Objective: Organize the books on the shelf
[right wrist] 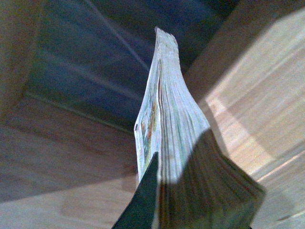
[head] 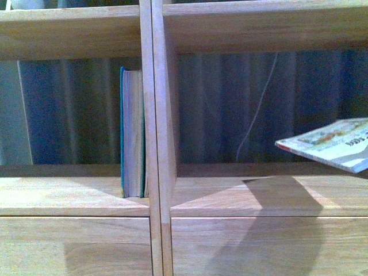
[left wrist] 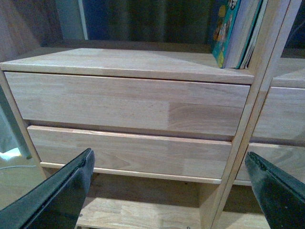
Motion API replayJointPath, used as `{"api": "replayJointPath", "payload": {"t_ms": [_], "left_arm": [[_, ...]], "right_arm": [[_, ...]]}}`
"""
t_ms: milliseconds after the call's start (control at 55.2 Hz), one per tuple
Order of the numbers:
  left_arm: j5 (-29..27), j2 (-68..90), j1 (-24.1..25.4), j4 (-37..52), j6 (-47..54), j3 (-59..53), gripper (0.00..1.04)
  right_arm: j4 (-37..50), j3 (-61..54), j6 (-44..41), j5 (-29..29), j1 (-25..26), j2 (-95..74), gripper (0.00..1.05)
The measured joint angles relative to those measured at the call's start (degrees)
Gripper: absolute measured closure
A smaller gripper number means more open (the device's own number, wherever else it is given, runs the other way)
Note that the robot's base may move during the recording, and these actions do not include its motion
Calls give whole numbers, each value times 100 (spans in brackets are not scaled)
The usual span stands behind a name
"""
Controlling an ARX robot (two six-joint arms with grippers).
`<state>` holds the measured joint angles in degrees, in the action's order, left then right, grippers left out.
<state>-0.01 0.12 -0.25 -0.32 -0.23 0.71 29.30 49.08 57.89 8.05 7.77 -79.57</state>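
The light wooden shelf (head: 156, 115) fills the front view. The thick teal book (head: 132, 132) stands upright in the left compartment, against the central divider. It also shows in the left wrist view (left wrist: 224, 28). The thin white paperback (head: 330, 144) hangs tilted at the far right, above the right compartment's floor. In the right wrist view my right gripper (right wrist: 183, 191) is shut on the paperback (right wrist: 167, 105), seen edge on; one dark finger (right wrist: 143, 200) shows and the other is hidden. My left gripper (left wrist: 169, 191) is open and empty, facing the drawer fronts (left wrist: 128, 102).
A dark blue pleated curtain (head: 75, 109) hangs behind the shelf, with a thin white cord (head: 257, 115) in front of it. An upper shelf board (head: 259, 26) runs above. Below the drawers is a low open space (left wrist: 143, 210).
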Motion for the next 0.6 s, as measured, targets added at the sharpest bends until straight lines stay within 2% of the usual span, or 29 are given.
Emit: {"api": "replayJointPath", "payload": {"t_ms": [127,308,435,598], "left_arm": [[0,0,0,0,0,0,7],[2,0,0,0,0,0,7],[0,0,0,0,0,0,7],[0,0,0,0,0,0,7]], "right_arm": [[164,-155,-153,706,282,538,97],[356,-339,-166,1423,551,1294,97],[380,-514,-157,1766,479,1759,97],[308,-756,-221,1768,109,2155,97]]}}
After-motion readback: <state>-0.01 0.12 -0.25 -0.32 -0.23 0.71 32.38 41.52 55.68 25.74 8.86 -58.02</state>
